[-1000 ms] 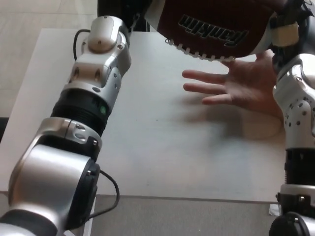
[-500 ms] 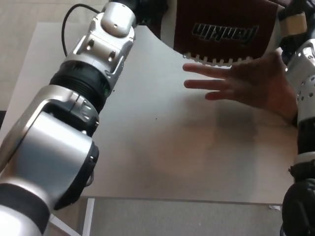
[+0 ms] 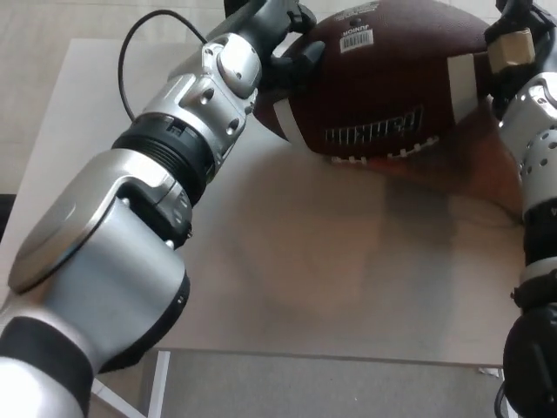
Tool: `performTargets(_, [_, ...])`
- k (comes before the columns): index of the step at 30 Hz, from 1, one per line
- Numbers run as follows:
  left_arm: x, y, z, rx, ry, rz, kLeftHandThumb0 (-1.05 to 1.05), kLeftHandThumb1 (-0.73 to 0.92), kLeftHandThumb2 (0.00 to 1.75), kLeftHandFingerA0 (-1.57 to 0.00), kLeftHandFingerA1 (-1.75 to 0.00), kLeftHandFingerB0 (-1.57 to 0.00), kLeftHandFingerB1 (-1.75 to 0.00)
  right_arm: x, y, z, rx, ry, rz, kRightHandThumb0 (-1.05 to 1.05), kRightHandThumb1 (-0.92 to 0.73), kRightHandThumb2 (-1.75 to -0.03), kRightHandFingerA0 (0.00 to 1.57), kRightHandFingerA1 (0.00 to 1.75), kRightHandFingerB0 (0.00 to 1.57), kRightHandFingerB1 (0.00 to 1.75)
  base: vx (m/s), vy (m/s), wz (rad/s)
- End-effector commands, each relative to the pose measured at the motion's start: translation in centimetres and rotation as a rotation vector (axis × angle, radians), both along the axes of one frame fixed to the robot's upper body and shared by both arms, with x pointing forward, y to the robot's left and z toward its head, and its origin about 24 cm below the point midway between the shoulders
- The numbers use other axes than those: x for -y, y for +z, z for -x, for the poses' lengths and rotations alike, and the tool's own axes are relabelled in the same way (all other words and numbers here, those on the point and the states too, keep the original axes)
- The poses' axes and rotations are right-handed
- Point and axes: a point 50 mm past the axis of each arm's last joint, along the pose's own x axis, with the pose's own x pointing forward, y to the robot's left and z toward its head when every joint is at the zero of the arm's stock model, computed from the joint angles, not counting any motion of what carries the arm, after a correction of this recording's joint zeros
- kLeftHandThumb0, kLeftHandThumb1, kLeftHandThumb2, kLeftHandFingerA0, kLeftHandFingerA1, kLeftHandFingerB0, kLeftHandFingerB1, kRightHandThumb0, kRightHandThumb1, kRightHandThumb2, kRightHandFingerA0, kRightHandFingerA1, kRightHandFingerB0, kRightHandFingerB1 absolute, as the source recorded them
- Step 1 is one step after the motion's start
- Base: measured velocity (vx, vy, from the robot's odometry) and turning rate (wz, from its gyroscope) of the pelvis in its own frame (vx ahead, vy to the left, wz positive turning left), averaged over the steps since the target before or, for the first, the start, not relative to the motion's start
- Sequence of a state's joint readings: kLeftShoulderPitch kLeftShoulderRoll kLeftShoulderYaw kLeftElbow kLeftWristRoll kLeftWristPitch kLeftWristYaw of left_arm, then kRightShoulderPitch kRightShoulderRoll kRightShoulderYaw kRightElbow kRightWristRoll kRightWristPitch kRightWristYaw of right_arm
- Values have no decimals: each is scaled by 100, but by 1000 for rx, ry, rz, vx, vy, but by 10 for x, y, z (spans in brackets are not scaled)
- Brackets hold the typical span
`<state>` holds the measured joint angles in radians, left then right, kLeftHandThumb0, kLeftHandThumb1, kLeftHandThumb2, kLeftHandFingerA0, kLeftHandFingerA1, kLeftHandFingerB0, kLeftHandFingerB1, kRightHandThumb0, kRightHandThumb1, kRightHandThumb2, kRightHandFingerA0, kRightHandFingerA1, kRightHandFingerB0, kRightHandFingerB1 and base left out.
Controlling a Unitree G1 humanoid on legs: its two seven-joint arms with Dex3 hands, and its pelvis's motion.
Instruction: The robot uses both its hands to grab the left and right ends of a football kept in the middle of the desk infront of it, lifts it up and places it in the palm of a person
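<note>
The brown pebbled football [image 3: 392,83], with white stripes and white laces facing down, is pinched end to end above the pale matte desk [image 3: 331,261]. The left hand [image 3: 291,48] closes on its left tip and the right hand [image 3: 509,43] on its right. It has sunk lower than half a second ago and now covers the person's palm [image 3: 487,178]
</note>
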<state>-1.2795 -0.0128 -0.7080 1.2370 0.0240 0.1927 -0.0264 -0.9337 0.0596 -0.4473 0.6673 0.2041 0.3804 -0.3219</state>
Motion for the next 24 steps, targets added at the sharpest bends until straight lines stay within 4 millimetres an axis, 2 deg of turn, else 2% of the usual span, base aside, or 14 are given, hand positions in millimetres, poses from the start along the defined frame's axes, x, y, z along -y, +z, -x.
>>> performTargets(1, [77,-49,41,-280,-378,-335,-46,65,59,-32,-76,-33,-43,-14,7,-8,104,84,-40,-84,-90,-67,62,67,52,41,0,0,0])
performTargets(3, [78,-45,40,-274,-369,-317,-50,48,84,-42,-74,-29,-51,-9,0,-6,91,72,-45,-83,-88,-66,62,65,54,40,0,0,0])
performTargets(4, [77,-45,39,-270,-360,-320,-46,64,59,-43,-75,-34,-39,-6,-2,-6,83,64,-49,-83,-87,-67,61,62,54,41,0,0,0])
performTargets(8, [70,-44,36,-219,-354,-446,-51,66,60,-41,-78,-35,-44,0,2,-5,103,61,-11,-85,-88,-67,53,60,42,36,0,0,0])
performTargets(9, [66,-42,33,-201,-350,-455,-51,50,88,-47,-74,-31,-55,2,3,-5,117,68,12,-92,-89,-67,44,56,30,31,0,0,0])
performTargets(11, [61,-38,30,-198,-342,-473,-50,66,59,-42,-73,-29,-43,4,5,-5,120,86,40,-96,-90,-68,35,50,20,27,0,0,0])
performTargets(12, [47,-31,25,-308,-257,-379,-53,53,85,-32,-71,-4,-43,8,10,-6,121,148,124,-89,-71,-119,0,35,0,17,0,0,0])
performTargets(17, [12,-22,12,-348,-96,-39,-49,66,60,-36,-62,-12,-31,16,24,-6,162,191,165,-104,-75,-119,3,23,8,19,0,0,0])
performTargets(18, [-6,-18,7,-309,-30,64,-46,67,60,-38,-66,-14,-32,17,33,-6,201,201,149,-99,-70,-115,6,37,12,28,0,0,0])
performTargets(19, [-16,-14,4,-282,-15,118,-35,50,97,-36,-68,-5,-49,18,38,-5,228,201,144,-100,-70,-115,6,42,12,29,0,0,0])
performTargets(21, [-32,-6,0,-243,49,189,-42,69,61,-28,-60,-16,-34,20,46,-3,280,215,143,-104,-92,-69,4,38,9,29,0,0,0])
performTargets(22, [-31,-6,0,-243,48,191,-42,69,61,-28,-60,-16,-34,21,46,-3,280,215,145,-104,-92,-69,4,38,9,29,0,0,0])
performTargets(23, [-45,1,-3,-197,80,207,-45,69,60,-42,-63,-21,-35,22,52,-2,302,222,158,-90,-67,-116,0,39,12,28,0,0,0])
performTargets(24, [-72,14,-6,-110,126,242,-44,69,59,-44,-70,-20,-39,22,63,0,341,232,180,-97,-72,-118,3,38,13,26,0,0,0])
